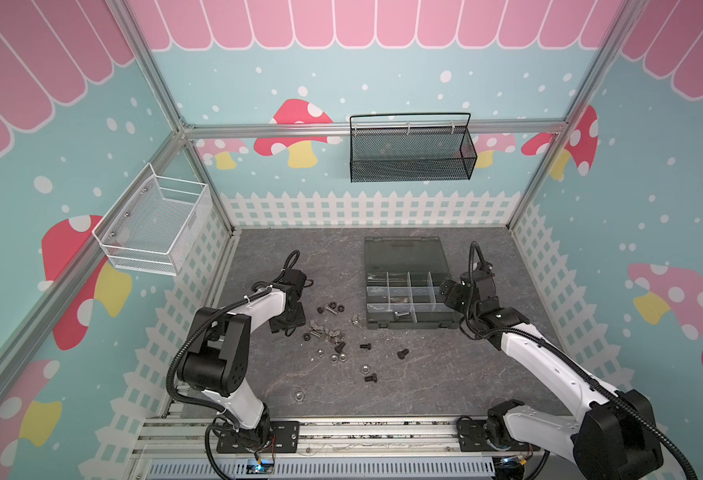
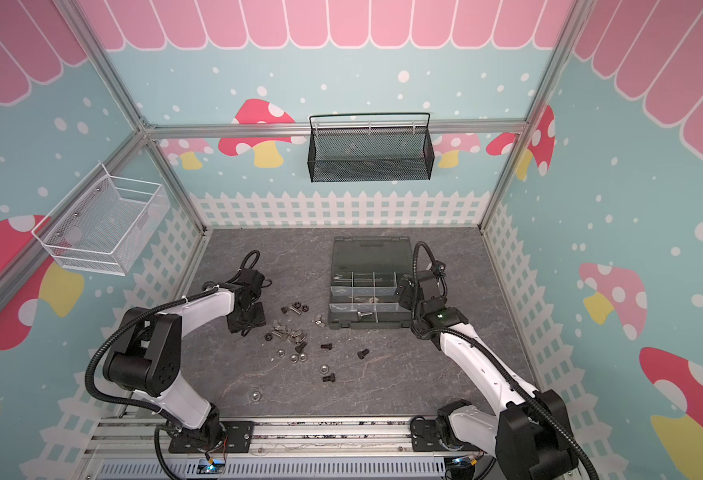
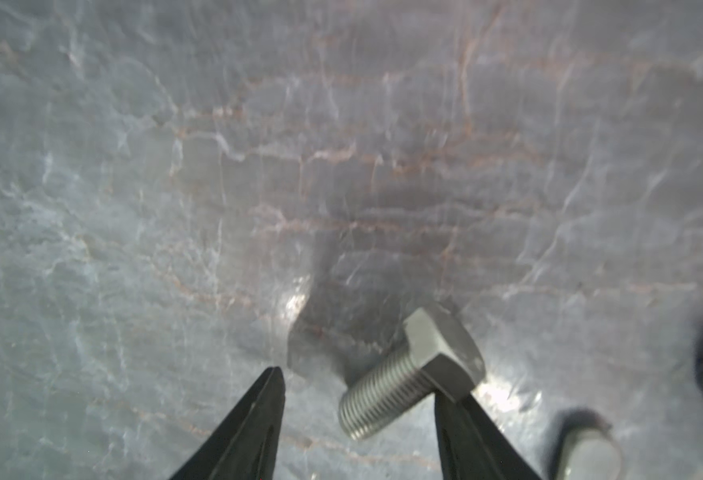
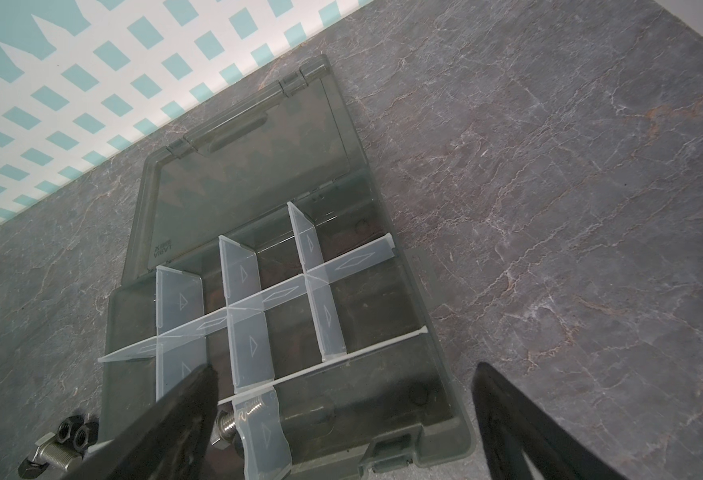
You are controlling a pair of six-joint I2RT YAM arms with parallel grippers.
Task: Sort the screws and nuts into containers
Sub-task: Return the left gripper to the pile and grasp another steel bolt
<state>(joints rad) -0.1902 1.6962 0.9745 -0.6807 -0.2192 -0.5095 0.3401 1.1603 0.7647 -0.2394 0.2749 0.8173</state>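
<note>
Step in hand: picking a screw. Left gripper [image 3: 362, 382], left of centre in both top views, is standing with jaws apart and the silver hex bolt [image 3: 412, 374] sitting ungripped between them, against one finger. Right gripper [image 4: 345, 366] is gaping over the organizer box [image 4: 362, 399]. Next move is calling for a square closing on the shank

top views evenly lit, sharp; left wrist view blurred, glare spots on tabletop [image 3: 503, 395]

Shiny threaded metal screw [image 3: 414, 374], veined matt stone-look table [image 3: 216, 166], translucent grey plastic box [image 4: 254, 178]
</note>
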